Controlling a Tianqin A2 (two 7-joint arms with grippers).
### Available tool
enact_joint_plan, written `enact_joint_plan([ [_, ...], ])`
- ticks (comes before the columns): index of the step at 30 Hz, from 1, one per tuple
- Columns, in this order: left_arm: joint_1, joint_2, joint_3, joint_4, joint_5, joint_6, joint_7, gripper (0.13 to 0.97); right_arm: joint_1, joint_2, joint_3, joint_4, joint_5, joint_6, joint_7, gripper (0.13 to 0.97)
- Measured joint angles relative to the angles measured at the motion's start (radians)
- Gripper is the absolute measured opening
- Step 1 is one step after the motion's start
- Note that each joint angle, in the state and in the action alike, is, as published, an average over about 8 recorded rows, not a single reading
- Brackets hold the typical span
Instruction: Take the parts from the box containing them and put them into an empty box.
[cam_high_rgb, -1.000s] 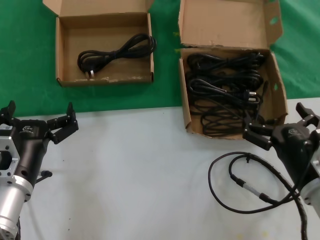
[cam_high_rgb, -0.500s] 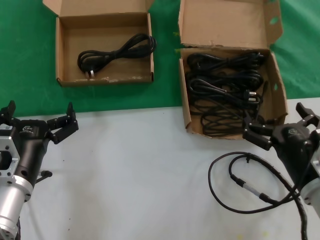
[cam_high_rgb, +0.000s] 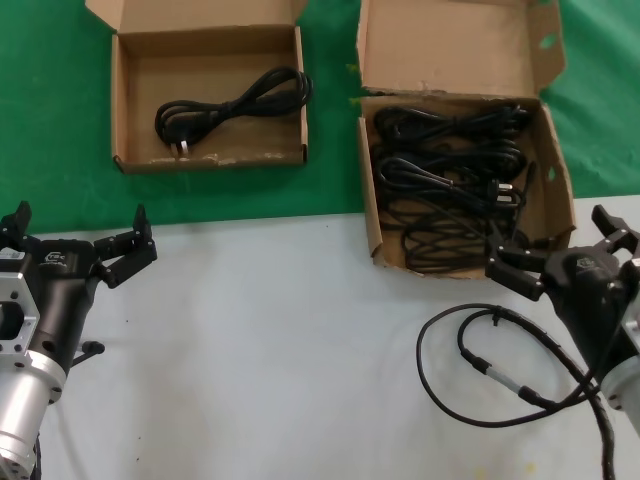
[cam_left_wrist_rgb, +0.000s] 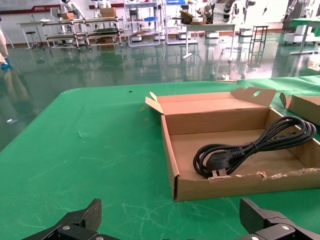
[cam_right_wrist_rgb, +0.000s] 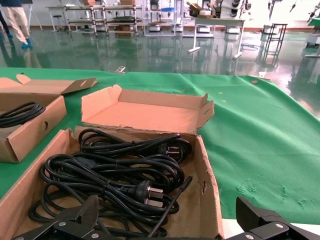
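The parts (cam_high_rgb: 445, 190) — soft, light looped cords — lie tangled in the box containing them (cam_high_rgb: 555, 170), far right; one already sits in the empty box (cam_high_rgb: 122, 120). A bundled middle likely grips best. The right gripper (cam_high_rgb: 560, 255) waits just near, jaws apart; the left gripper (cam_high_rgb: 78, 235) idles, also spread.

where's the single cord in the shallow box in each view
Head view: cord in the shallow box, upper left.
Left wrist view: cord right of centre in that box, beyond the right jaw.
Right wrist view: only a loop at the left edge.
Shared landmark: the shallow box.
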Motion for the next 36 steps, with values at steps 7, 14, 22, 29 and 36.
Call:
enact_joint_plan([
  [7, 0.0, 0.0, 0.0, 0.0, 0.0, 0.0, 0.0, 0.966, 0.0, 0.0, 0.0, 0.0, 0.0, 0.0, 0.0, 0.966],
  [14, 0.0, 0.0, 0.0, 0.0, 0.0, 0.0, 0.0, 0.966, 0.0, 0.0, 0.0, 0.0, 0.0, 0.0, 0.0, 0.966],
  [22, 0.0, 0.0, 0.0, 0.0, 0.0, 0.0, 0.0, 0.966, 0.0, 0.0, 0.0, 0.0, 0.0, 0.0, 0.0, 0.966],
  [29, 0.0, 0.0, 0.0, 0.0, 0.0, 0.0, 0.0, 0.966, 0.0, 0.0, 0.0, 0.0, 0.0, 0.0, 0.0, 0.966],
  [36, 0.0, 0.0, 0.0, 0.0, 0.0, 0.0, 0.0, 0.966, 0.0, 0.0, 0.0, 0.0, 0.0, 0.0, 0.0, 0.966],
])
